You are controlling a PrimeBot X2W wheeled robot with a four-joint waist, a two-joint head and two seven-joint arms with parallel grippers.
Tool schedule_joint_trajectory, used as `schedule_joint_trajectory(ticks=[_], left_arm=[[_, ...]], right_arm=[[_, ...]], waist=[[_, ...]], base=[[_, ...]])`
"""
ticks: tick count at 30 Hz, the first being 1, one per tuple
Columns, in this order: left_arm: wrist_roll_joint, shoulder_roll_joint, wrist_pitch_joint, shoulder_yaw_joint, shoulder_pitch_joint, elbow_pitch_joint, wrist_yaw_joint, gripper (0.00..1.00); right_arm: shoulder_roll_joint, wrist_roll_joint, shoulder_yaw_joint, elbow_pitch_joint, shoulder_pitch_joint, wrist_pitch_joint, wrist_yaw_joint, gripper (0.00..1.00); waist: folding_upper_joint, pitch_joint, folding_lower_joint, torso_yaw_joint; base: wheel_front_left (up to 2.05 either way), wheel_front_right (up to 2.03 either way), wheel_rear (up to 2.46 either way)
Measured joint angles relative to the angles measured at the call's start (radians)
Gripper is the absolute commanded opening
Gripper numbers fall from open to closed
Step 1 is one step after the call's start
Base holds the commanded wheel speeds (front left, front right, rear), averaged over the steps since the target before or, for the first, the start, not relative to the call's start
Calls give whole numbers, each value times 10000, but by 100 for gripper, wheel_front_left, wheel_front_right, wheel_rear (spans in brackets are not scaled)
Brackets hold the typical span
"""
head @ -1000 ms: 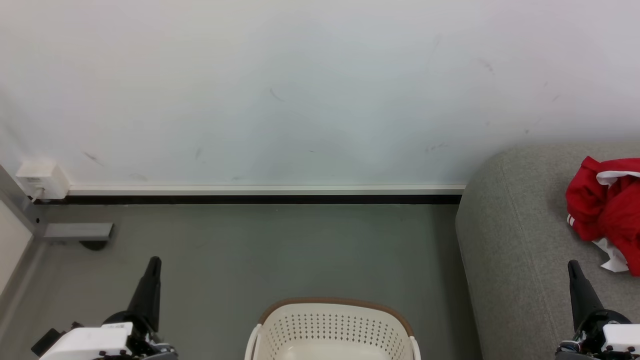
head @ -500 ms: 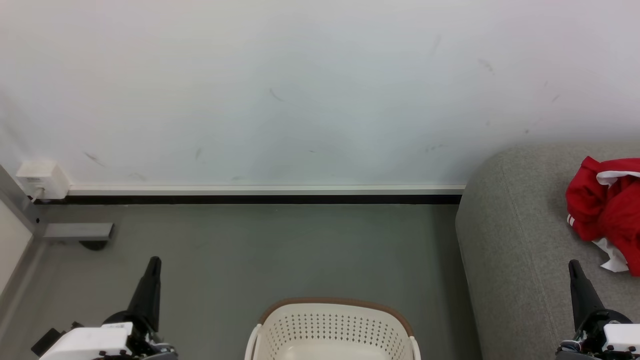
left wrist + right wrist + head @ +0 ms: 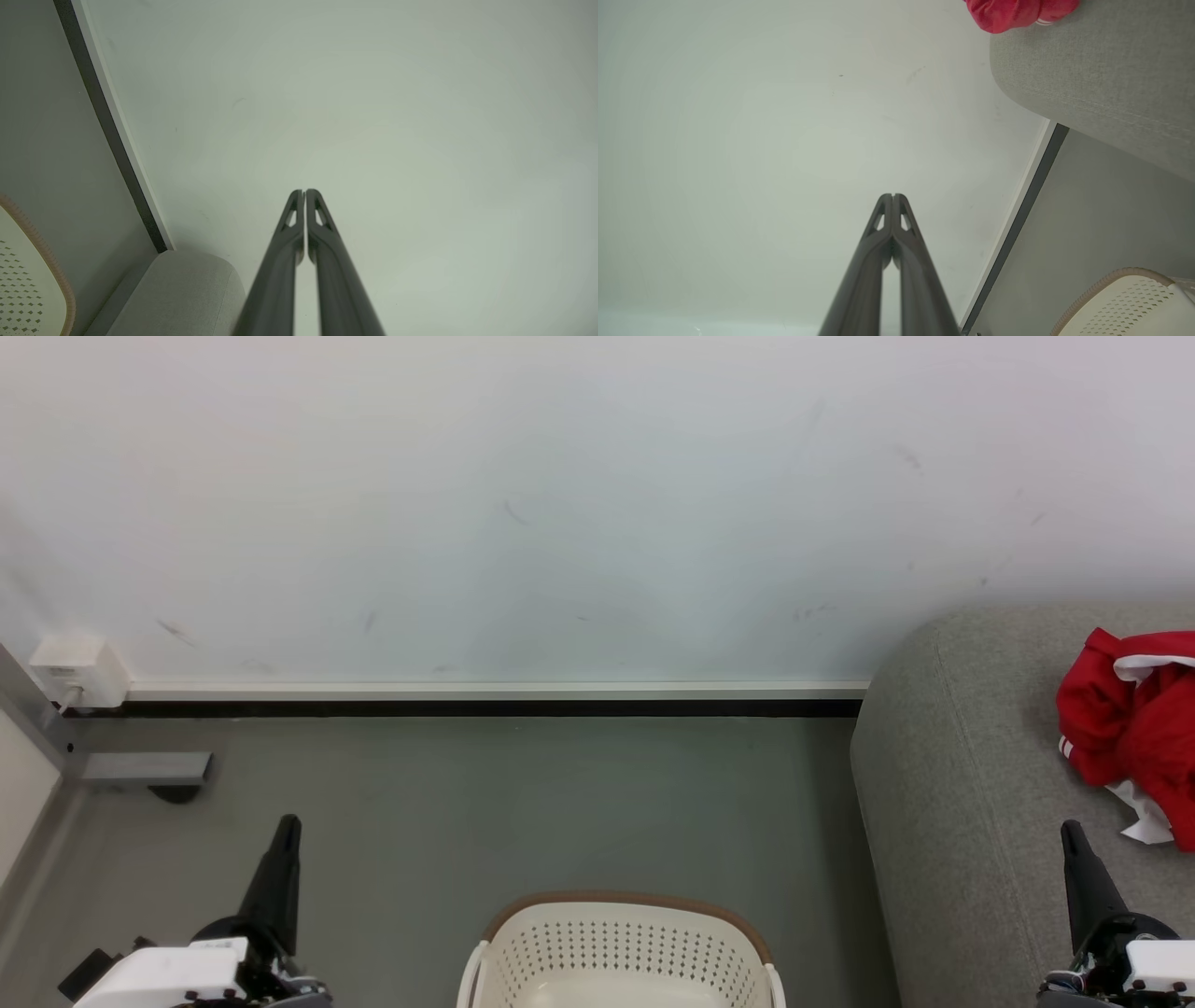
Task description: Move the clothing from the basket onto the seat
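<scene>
Clothing [image 3: 1125,723] heaped on seat [image 3: 962,784], far right. Basket [image 3: 621,947] on floor [image 3: 523,803], bottom centre. Left gripper [image 3: 288,823] over floor, fingers together. Right gripper [image 3: 1067,828] over seat, near clothing, not touching, fingers together.

Scuffed white wall [image 3: 560,504] meets grey floor [image 3: 523,803] at a skirting strip [image 3: 467,692], with a white box [image 3: 79,670] leftward.

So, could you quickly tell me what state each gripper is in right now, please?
Left gripper: closed, holding nothing.
Right gripper: closed, holding nothing.
</scene>
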Motion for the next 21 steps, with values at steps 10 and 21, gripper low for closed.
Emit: schedule_joint_trajectory(ticks=[10, 21], left_arm=[[-2, 0, 0, 0, 0, 0, 0, 0], [-2, 0, 0, 0, 0, 0, 0, 0]], right_arm=[[-48, 94, 94, -6, 1, -82, 0, 0], [-121, 186, 188, -13, 1, -171, 0, 0]], waist=[[0, 0, 0, 0], [0, 0, 0, 0]], base=[[0, 0, 0], [0, 0, 0]])
